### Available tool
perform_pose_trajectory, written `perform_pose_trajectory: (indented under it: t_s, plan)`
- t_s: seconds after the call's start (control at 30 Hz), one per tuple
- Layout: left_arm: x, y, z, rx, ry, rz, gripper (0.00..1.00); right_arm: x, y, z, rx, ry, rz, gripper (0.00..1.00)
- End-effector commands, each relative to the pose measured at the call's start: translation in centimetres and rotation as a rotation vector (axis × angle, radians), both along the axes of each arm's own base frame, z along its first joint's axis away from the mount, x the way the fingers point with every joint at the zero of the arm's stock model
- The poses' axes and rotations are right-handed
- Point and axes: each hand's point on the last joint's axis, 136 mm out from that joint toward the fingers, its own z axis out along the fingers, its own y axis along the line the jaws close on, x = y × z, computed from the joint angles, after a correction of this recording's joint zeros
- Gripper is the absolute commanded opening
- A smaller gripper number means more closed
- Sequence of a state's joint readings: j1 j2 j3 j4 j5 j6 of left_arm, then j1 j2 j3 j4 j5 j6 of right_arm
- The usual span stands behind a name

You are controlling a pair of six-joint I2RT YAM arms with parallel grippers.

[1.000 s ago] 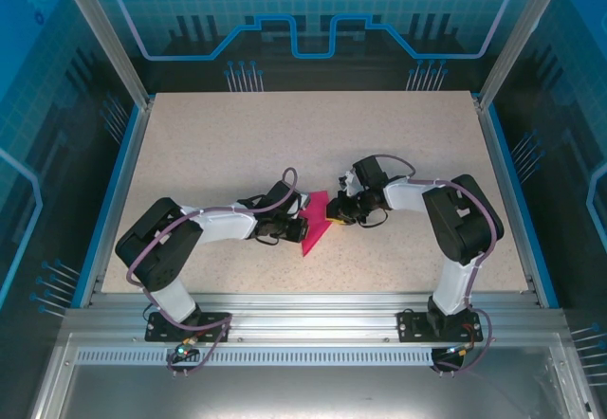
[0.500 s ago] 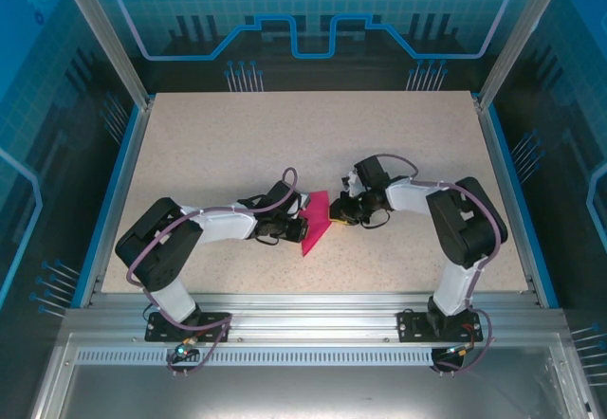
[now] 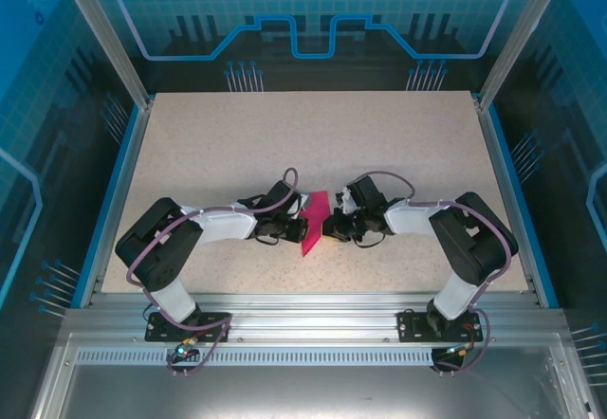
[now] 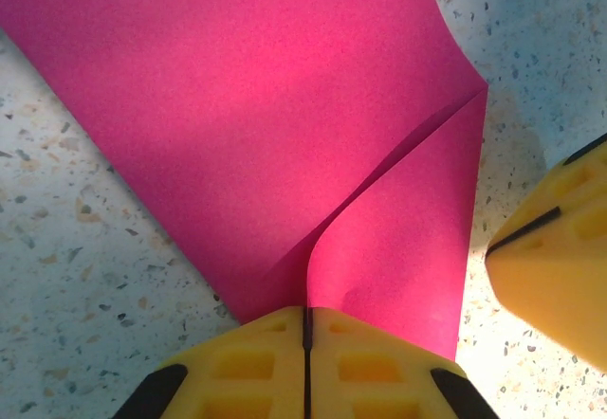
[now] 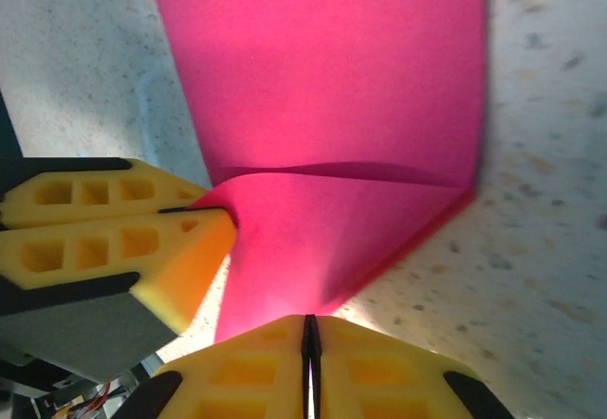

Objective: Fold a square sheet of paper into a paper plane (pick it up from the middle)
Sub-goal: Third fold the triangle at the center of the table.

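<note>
Speckled table point(image 3: 285, 135) inside a blue-lit enclosure, blue rim point(image 3: 112, 201) down the left and right sides. Left gripper point(image 4: 305, 317) hasn't moved in the last second: fingers pressed together, pinching the near-left part of the sheet point(image 3: 313, 225). The sheet lies mid-table near the front, same spot as before. It is magenta, with one flap curling up off a diagonal crease, so it is part-folded and no dart yet. Right gripper point(image 5: 309, 322) is what changed: it slid nearer, elbow swinging out right, and its fingers closed a little. They now sit nearly together at the sheet's right edge. The left wrist view shows a sliver of table between that tip and the edge, so can't tell if it grips paper or just sits beside it. Judgement: it is setting up to pull or crease the raised flap while the left gripper anchors. The two grippers are close together with the sheet between them, so bump risk. Plenty of bare table far, left and right, less toward the near edge.
</note>
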State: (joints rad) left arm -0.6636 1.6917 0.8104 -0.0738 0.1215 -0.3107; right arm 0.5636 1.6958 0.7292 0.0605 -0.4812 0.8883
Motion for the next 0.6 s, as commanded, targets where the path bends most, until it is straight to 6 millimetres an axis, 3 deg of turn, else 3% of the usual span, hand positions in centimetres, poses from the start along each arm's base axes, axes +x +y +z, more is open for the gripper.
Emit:
perform_pose_trajectory:
  t_s: [0.0,0.23,0.57]
  plan:
    - [-0.1,0.3,-0.2,0.020,0.018,-0.018,0.08,0.2,1.1,0.3,0.055,-0.009,-0.011,0.11]
    - [-0.1,0.3,-0.4,0.022,0.024,-0.021,0.08,0.0,2.0,0.0,0.062,0.004,0.007,0.12]
    - [-0.1,0.3,-0.5,0.024,0.025,-0.019,0.08,-0.8,0.9,-3.0,-0.012,0.051,0.000,0.12]
